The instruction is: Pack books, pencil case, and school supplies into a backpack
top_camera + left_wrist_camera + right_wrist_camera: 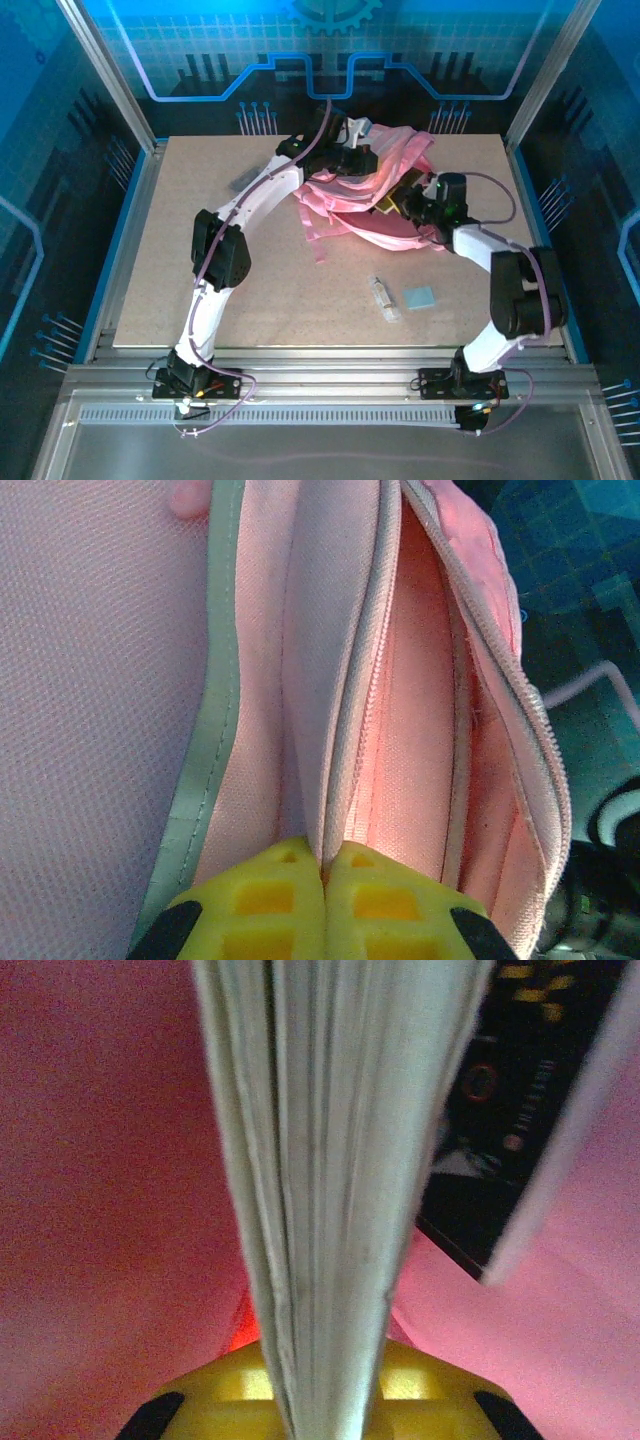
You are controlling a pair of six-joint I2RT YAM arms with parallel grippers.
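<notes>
Left gripper point(323, 868) – the yellow fingers are closed together on a fold of pink fabric beside a zip line of the backpack point(110, 710). An unzipped pocket gapes just right of the pinched fold, its salmon lining exposed. In the top view the left gripper point(352, 160) is seen at the far side of the backpack point(385, 235), the arm reaching up from its base at the near left.

Right gripper point(322, 1405) – the jaws are nearly closed on the book point(320, 1160), which is clamped by its cream page block, edge-on to the camera and upright between the yellow fingers. A black cover point(520, 1090) with yellow and white print is seen just right of the pages; whether it belongs to the clamped book or to a second one cannot be told. Pink fabric surrounds the book on both sides. In the top view the right gripper point(412, 203) is placed at the right side of the backpack, a dark corner of the book showing at the fabric's edge.

The backpack lies crumpled at the far middle of the table point(200, 300), straps trailing toward the near side. A whitish tube point(383, 298) and a light-blue pad point(420, 297) lie near each other on the near right of the table, well apart from the backpack. A small dark grey item point(243, 182) lies at the far left.
</notes>
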